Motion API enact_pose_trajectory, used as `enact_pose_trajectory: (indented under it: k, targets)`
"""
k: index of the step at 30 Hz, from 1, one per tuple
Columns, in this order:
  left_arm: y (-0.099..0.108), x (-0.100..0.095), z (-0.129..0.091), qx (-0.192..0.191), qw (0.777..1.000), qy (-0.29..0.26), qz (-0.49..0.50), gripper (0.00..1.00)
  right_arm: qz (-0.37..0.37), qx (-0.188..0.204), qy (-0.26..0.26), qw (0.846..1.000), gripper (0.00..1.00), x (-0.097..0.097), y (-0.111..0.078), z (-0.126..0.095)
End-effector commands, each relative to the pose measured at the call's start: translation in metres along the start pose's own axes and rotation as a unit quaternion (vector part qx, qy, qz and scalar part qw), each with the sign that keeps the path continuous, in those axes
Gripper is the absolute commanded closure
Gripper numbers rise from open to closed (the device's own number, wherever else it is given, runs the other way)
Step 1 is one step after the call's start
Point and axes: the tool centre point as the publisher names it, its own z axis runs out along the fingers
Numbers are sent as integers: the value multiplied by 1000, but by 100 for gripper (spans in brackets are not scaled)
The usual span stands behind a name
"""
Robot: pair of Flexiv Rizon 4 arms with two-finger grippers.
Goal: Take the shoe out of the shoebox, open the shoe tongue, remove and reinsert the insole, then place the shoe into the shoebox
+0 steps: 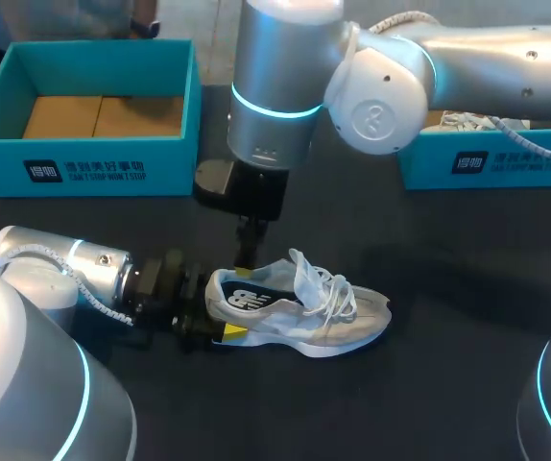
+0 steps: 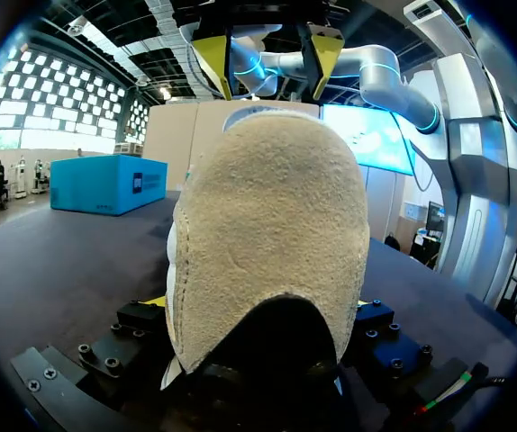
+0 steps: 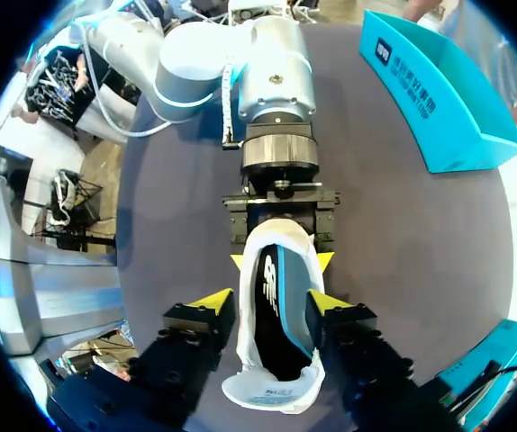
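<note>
Dark table (image 1: pixel 467 288) carries all the things, and the grey-and-white shoe (image 1: pixel 299 307) lies on its sole near the middle, outside any box. The right arm (image 1: pixel 275 96) hangs down over the shoe's heel end, and the left arm (image 1: pixel 74 269) lies low behind the heel. The open teal shoebox (image 1: pixel 83 168) stands well behind the shoe on the left arm's side, its brown cardboard bottom showing. A second teal box (image 1: pixel 487 163) stands behind the shoe on the other side. The left gripper (image 3: pixel 280 262) pinches the heel from both sides. The right gripper (image 3: pixel 267 303) is just above the shoe's opening with its jaws spread, touching nothing. White laces (image 1: pixel 328 288) lie loose over the tongue.
</note>
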Motion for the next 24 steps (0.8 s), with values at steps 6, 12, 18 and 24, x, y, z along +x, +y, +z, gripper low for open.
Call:
enact_pose_trajectory:
  k: [6,12,18,24]
  targets:
    - [3,-2,0,0,1000,0,-1,100,0,0,0,1000,58,0,0,1]
    - [3,-2,0,0,1000,0,-1,100,2,-2,19,1000,56,-6,0,15]
    - [3,-2,0,0,1000,0,-1,100,4,-5,28,1000,56,-7,-2,23]
    - [3,-2,0,0,1000,0,-1,100,7,-13,33,999,58,-8,-5,31]
